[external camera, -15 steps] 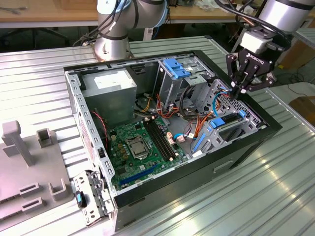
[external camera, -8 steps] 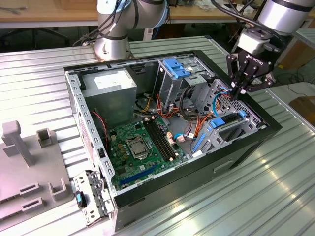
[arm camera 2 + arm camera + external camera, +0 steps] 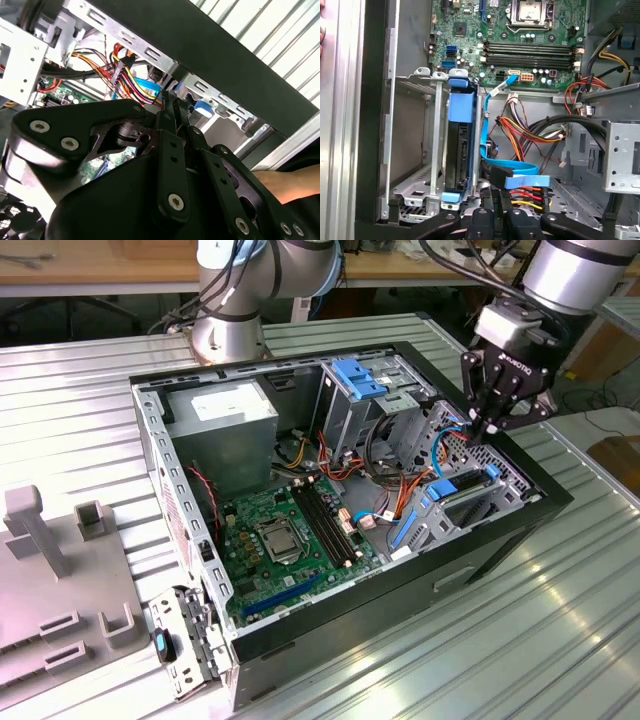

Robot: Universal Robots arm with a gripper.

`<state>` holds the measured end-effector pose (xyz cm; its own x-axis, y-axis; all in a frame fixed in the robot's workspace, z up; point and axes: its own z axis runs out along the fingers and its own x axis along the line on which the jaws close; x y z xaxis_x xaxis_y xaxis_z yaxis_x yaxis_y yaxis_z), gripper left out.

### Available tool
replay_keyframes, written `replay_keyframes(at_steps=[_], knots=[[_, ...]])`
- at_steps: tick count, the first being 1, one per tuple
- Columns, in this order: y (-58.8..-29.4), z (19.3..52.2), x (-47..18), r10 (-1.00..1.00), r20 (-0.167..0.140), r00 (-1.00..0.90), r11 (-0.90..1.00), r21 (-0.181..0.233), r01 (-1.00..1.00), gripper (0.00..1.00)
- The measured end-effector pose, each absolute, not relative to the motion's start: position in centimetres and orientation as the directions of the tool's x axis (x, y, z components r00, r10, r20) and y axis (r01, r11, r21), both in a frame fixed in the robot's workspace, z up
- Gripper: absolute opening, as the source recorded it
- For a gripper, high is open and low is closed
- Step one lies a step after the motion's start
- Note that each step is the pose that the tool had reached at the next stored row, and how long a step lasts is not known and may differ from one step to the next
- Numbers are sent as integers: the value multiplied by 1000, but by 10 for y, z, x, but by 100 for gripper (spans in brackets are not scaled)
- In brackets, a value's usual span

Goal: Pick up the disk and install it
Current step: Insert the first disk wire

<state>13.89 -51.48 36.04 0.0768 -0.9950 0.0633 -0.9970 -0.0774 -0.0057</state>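
Disk stands edgewise in cage, end effector above.

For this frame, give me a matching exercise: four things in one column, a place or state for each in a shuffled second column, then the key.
Things
1. disk
2. gripper
3. motherboard
4. blue bracket

Places or states
A. lying flat on the floor of the open computer case
B. on top of the grey drive cage at the far side of the case
C. standing on edge in a metal bay, blue carrier around it
D. hanging above the case near the exterior view's right

Pairs: 1-C, 2-D, 3-A, 4-B
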Motion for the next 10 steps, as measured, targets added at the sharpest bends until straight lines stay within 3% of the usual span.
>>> replay_keyframes(at_steps=[10], knots=[[-518,358,135,-997,56,59,-60,-7,-998,16]])
